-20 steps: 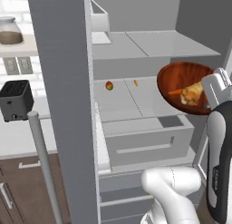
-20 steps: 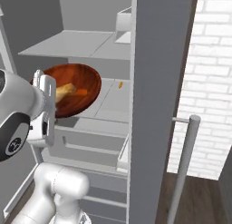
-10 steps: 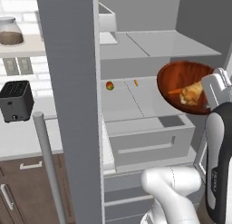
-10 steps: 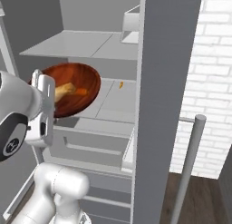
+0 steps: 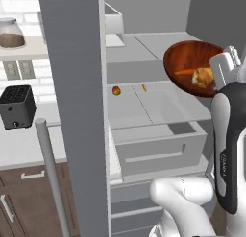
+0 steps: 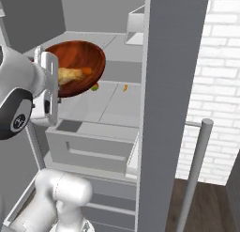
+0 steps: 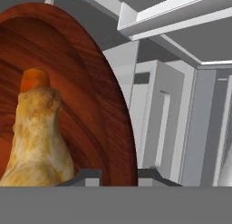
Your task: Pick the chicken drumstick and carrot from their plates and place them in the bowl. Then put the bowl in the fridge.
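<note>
My gripper [image 5: 218, 77] [image 6: 53, 85] [image 7: 118, 174] is shut on the rim of the reddish-brown bowl [image 5: 187, 56] [image 6: 82, 55] [image 7: 97, 87]. It holds the bowl tilted in the air in front of the open fridge [image 5: 144, 109] [image 6: 115, 102], above its middle shelf. Inside the bowl lie the golden-brown chicken drumstick [image 5: 203, 77] [image 6: 68, 75] [image 7: 38, 137] and the orange carrot [image 5: 185, 72] [image 6: 87, 71] [image 7: 34, 77], touching each other. The plates are out of view.
The open grey fridge door [image 5: 77, 87] [image 6: 171, 95] stands edge-on, its bar handle [image 5: 50, 173] [image 6: 197, 170] toward me. A pulled-out drawer [image 5: 153, 149] [image 6: 93, 144] sits below the shelf, which carries a small fruit [image 5: 116, 90]. A black toaster [image 5: 17, 106] stands on the left counter.
The fridge door has shifted in both base views. The bowl stays gripped with the food inside.
</note>
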Tool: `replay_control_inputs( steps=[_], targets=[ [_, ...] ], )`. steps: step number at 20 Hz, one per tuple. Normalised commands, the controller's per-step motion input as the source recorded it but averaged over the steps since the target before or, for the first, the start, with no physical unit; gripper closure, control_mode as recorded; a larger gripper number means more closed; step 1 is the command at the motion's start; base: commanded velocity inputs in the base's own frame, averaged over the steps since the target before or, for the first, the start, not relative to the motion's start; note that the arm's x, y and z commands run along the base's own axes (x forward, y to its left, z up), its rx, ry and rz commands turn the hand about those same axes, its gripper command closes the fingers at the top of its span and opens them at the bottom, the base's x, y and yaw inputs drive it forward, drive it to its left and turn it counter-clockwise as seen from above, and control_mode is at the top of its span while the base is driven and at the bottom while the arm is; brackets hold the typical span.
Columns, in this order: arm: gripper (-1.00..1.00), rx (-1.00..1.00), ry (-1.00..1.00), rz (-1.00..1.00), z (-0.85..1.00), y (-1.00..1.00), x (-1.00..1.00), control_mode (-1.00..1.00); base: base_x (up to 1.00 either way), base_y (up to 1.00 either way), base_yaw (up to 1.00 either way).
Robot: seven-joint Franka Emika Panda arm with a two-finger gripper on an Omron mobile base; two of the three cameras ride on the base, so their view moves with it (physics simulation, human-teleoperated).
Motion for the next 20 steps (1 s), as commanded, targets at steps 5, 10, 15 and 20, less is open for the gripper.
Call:
replay_control_inputs(
  steps=[5,10,15,20],
  targets=[
    [1.0,0.0,-0.05,0.0,0.44,0.0,0.76,-1.0,0.0,0.0,0.0],
    [1.0,0.01,-0.11,0.0,0.06,0.0,0.8,-1.0,0.0,0.0,0.0],
    [1.0,0.04,-0.01,0.0,0.0,0.01,0.84,-1.0,0.0,0.0,0.0],
    [1.0,0.07,0.0,0.0,0.0,0.0,0.88,-1.0,0.0,0.0,0.0]
  ],
)
